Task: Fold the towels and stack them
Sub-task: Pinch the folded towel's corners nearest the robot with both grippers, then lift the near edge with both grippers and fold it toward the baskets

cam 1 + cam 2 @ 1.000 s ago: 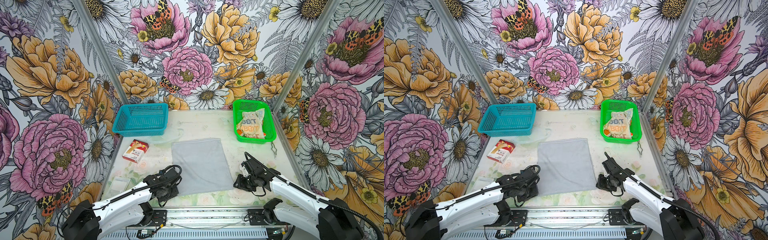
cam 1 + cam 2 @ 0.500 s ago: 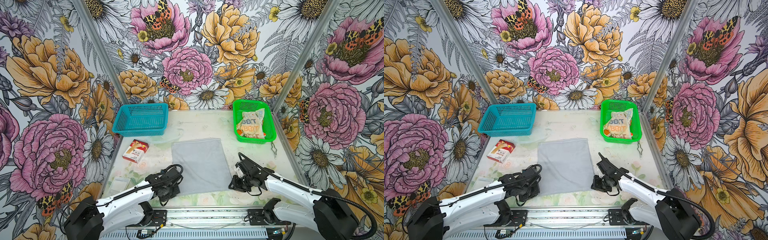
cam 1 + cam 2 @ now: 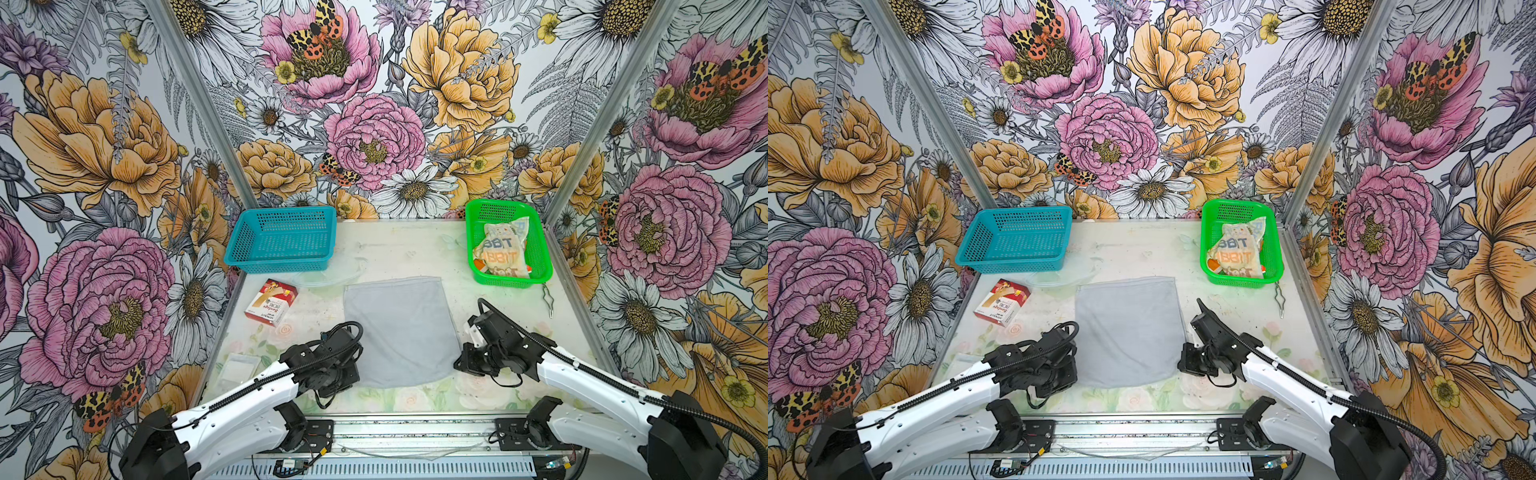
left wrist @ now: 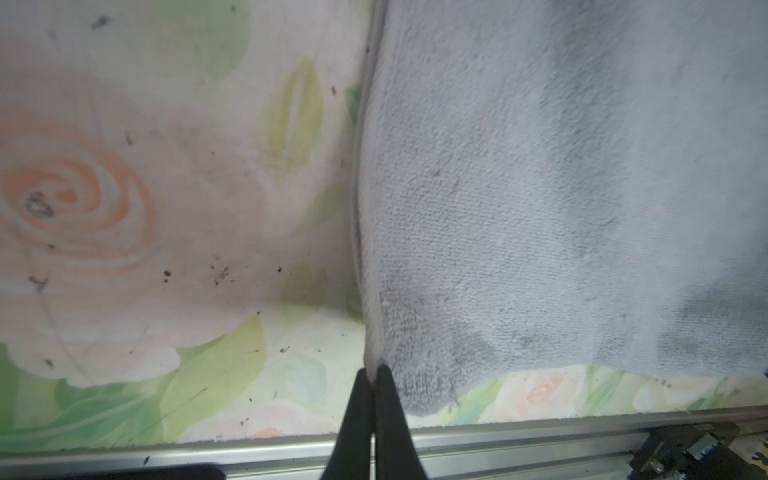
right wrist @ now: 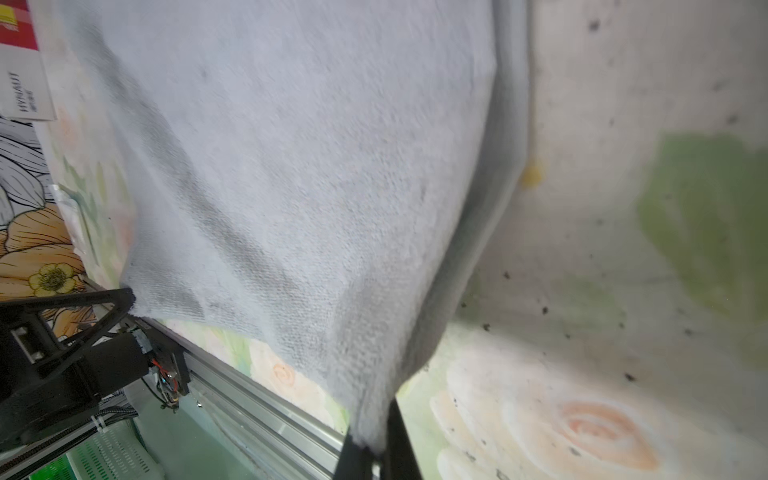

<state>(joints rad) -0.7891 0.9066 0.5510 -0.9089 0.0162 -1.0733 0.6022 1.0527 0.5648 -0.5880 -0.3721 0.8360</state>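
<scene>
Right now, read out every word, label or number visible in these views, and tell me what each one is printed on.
"HYNAUT": on the white face of the red-and-white box, right wrist view.
"BBIT" and "ABBIT": two rows of large letters on the cream towel in the green basket; folds hide the rest.
Other print on the box: too small to read.
The grey towel and the white packet: no text visible.

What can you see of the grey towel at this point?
The light grey towel is plain, soft, terry-looking cloth, roughly square. It lies spread and unfolded in the middle of the floral table, creased slightly toward its near edge. The left gripper is shut on its near left corner, and the right gripper is shut on its near right corner.
</scene>
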